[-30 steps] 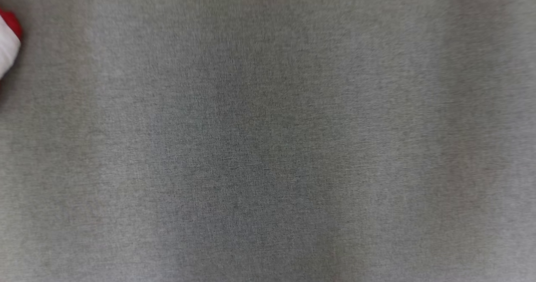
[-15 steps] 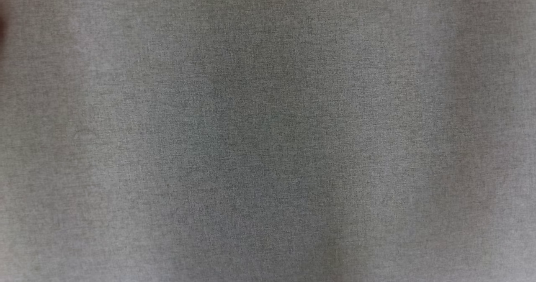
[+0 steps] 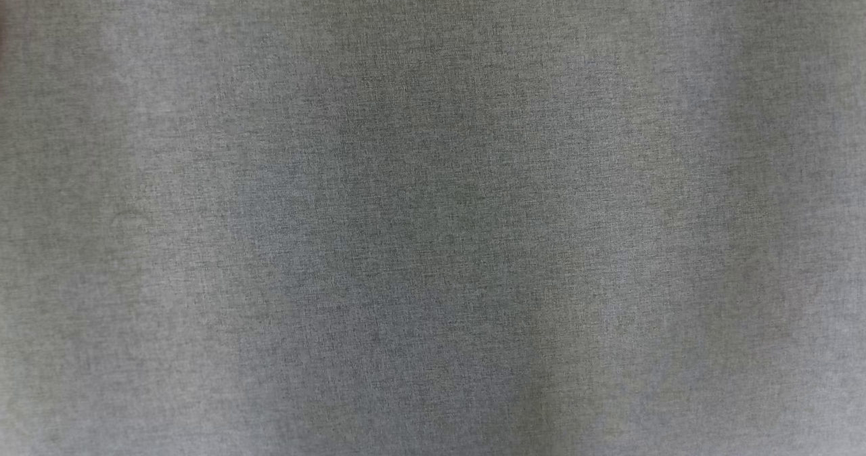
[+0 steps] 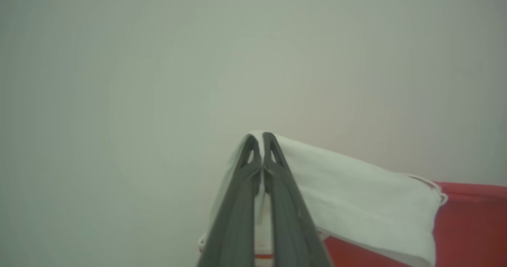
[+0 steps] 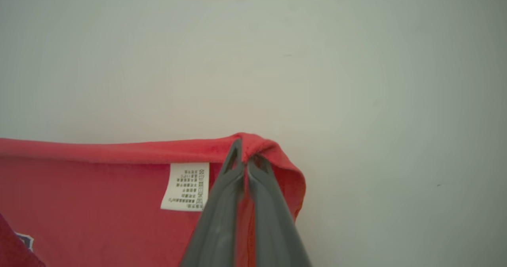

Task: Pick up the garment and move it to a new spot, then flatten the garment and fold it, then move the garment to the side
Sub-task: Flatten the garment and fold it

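Over grey surface (image 3: 433,212), left gripper (image 4: 261,138) pinching white part of garment (image 4: 356,195), right gripper (image 5: 245,152) pinching red edge

A grey heathered cloth surface (image 3: 433,212) is recorded, with a fine woven texture resolved across it. A darker shaded zone is noted down the middle, with paler vertical bands on either side. A faint curved mark (image 3: 128,218) is seen at mid-left.
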